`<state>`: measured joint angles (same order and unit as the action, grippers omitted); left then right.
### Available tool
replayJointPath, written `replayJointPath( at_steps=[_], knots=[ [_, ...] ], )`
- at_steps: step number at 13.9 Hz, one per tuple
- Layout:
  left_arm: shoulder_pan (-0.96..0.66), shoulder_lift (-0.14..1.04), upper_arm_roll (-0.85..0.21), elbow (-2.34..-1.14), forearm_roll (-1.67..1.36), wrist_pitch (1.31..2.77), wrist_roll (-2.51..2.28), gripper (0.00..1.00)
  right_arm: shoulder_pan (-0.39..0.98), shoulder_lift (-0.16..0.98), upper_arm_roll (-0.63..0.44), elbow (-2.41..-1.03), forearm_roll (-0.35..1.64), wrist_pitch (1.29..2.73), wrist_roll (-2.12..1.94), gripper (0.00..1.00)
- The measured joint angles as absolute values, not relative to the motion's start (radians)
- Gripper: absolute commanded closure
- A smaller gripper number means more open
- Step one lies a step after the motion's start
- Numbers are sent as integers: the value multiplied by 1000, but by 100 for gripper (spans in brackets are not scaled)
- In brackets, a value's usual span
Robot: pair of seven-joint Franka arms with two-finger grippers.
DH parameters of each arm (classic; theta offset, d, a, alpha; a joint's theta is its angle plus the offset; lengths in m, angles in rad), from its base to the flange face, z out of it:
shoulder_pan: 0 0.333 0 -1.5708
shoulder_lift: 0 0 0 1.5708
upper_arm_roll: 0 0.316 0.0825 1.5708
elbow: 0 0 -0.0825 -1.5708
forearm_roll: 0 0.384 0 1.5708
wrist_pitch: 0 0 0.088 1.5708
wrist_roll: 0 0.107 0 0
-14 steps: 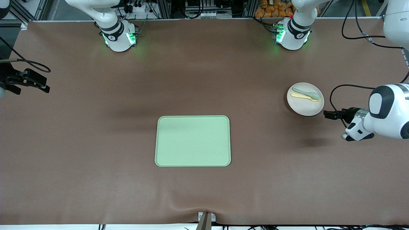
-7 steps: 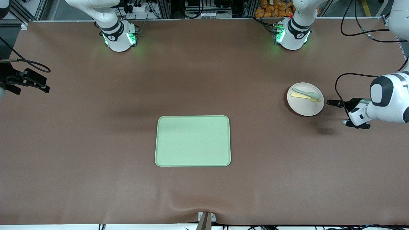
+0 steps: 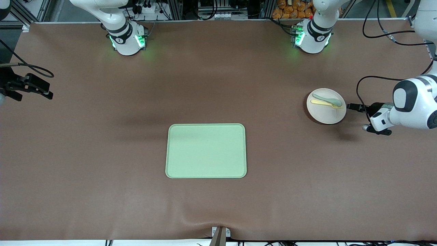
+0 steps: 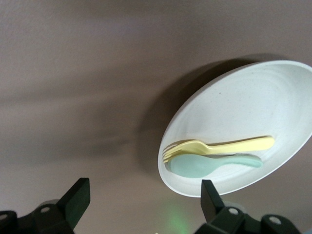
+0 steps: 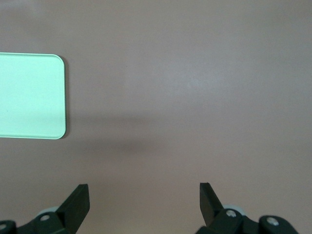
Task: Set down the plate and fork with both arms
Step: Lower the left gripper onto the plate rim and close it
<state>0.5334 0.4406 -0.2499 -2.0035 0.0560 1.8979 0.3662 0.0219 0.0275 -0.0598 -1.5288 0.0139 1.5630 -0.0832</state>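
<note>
The small round cream plate point(image 3: 326, 106) lies on the brown worktop point(image 3: 102, 153) toward the left arm's end. The pale yellow plastic fork point(image 3: 326, 104) and a grey-green spoon point(image 3: 327, 98) lie in it. The left tool point(image 3: 351, 106) is just beside the plate, fingers apart. The right tool point(image 5: 144, 202) waits, open, over bare worktop near the light-green rectangular tray point(image 3: 206, 150).

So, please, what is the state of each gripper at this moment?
Left gripper: open, holding nothing, beside the plate.
Right gripper: open, holding nothing, over bare table at the right arm's end.
</note>
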Motion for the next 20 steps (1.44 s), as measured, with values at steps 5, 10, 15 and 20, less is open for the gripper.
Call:
replayJointPath(
  at_steps=[5, 10, 15, 20],
  knots=[
    [562, 371, -251, -2085, 27, 1915, 234, 0, 22, 28, -60, -1529, 14, 1563, -83, 0],
    [558, 377, -266, -2120, 19, 2078, 183, 0, 22, 28, -61, -1529, 14, 1563, -83, 0],
    [544, 399, -296, -2123, 19, 2101, 182, 0, 22, 28, -61, -1529, 14, 1563, -83, 0],
    [574, 381, -295, -2196, 19, 2099, 107, 0, 22, 28, -61, -1529, 14, 1563, -83, 0]
  ],
)
